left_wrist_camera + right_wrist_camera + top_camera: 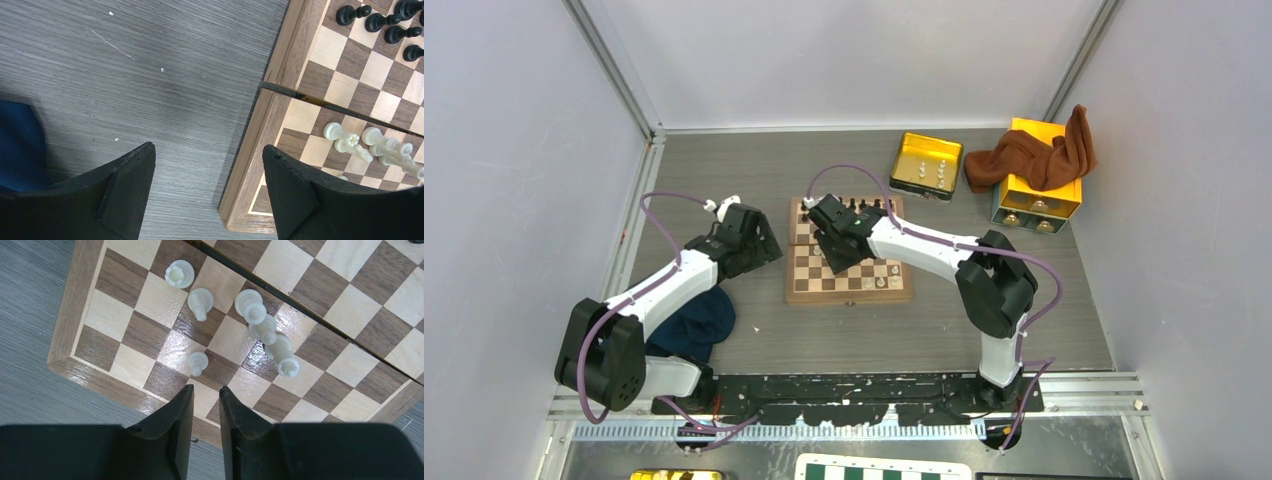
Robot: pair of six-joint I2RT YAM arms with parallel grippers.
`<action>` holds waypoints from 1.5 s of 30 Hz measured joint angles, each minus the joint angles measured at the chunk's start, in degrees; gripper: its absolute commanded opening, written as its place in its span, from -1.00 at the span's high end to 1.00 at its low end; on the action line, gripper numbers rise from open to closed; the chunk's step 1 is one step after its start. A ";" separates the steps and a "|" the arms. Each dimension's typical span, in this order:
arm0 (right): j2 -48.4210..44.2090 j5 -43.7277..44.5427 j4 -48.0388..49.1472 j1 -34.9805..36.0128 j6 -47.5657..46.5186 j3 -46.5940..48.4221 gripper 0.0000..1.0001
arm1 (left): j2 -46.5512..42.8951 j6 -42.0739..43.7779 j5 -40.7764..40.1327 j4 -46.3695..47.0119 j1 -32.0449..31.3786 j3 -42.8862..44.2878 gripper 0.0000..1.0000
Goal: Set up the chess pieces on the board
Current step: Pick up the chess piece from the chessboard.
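Observation:
The board (pixel 824 282) lies mid-table, with a seam across its middle. Dark chess pieces (pixel 380 22) stand along its far side. Several white chess pieces (pixel 265 327) stand in a loose cluster on the near half, and a single white pawn (pixel 198 361) stands just ahead of my right fingertips. My right gripper (pixel 206 387) hovers over the board's near edge (pixel 842 268), its jaws a narrow gap apart with nothing between them. My left gripper (pixel 207 146) is wide open and empty over the grey table, beside the board's left border (pixel 250 165) (pixel 762 242).
A yellow tin tray (pixel 926 165) holding a few white pieces sits behind the board. To its right is a yellow box (pixel 1036 195) draped with a brown cloth (pixel 1034 155). A blue cloth (pixel 692 325) lies by the left arm. A green-and-white board (pixel 884 468) shows at the bottom.

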 measured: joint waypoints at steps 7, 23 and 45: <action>-0.63 -0.26 -0.24 0.35 0.02 0.48 0.36 | 0.02 -0.02 0.02 0.00 0.00 0.00 -0.58; -0.31 -1.51 -0.11 0.85 0.00 2.19 0.28 | 0.09 0.00 0.00 0.00 0.00 -0.02 -0.58; 3.32 -1.97 1.40 0.76 0.00 2.23 0.30 | 0.09 0.31 0.00 0.00 0.00 -0.52 -0.59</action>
